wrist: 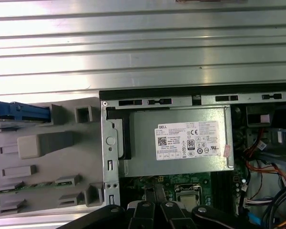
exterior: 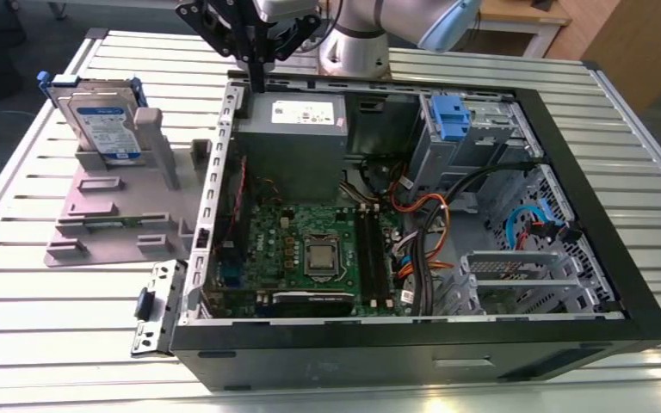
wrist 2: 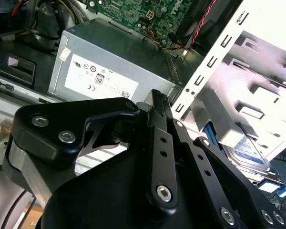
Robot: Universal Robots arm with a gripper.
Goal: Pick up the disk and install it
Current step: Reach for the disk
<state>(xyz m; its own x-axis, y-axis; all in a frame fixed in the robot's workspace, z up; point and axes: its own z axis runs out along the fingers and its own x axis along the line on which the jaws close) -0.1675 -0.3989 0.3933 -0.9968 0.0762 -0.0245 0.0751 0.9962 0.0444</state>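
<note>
disk (exterior: 101,125) stands on edge in the grey plastic stand (exterior: 124,211), at the exterior view's left, upper part of frame. Silver metal body, white-and-blue label facing out, blue plastic bracket clipped round it. Its lower end is hidden behind the stand's upright posts. In the second wrist view only a silver-and-blue corner of the disk (wrist 2: 251,157) shows past the gripper links; the stand around it is washed out and hard to read. In the first wrist view it's edge-on, so only the blue bracket strip of the disk (wrist: 20,110) shows, cut by the frame edge. gripper (exterior: 258,79) hangs to the exterior view's right of the disk, well apart from it and not touching, over the corner of the open computer case (exterior: 606,215) by the power supply (exterior: 296,129). Black linkage body, top cut off by the frame. Fingers pinched together into one thin stalk, nothing between them; same in both wrist views (wrist 2: 158,98) (wrist: 155,192). The power supply is a dull grey sheet-metal box with a white sticker. Below it in the frame sit the green motherboard (exterior: 307,241) and a tangle of orange and black cables (exterior: 423,215). A second blue bracket (exterior: 450,116) sits in the drive bay with no silver showing. All of it is on a ribbed metal table (exterior: 32,318).
</note>
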